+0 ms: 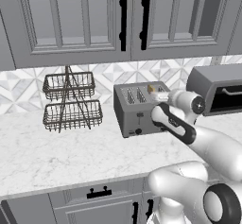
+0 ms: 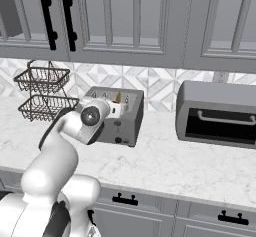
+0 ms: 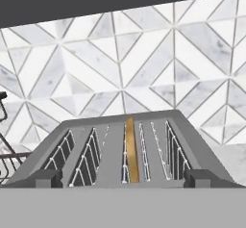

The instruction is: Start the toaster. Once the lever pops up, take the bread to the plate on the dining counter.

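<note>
Bread (image 3: 129, 147) sits upright in a slot of the toaster (image 1: 134, 107); we judge carrying it off undone, the lever perhaps unpressed. Gripper (image 3: 122, 178) hovers wide apart, empty.

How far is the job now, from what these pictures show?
Done: the bread sits in a slot of the toaster. In hand: the open gripper hovers at the toaster's front edge, holding nothing. Left: pressing the lever, then carrying the bread to the plate.
</note>
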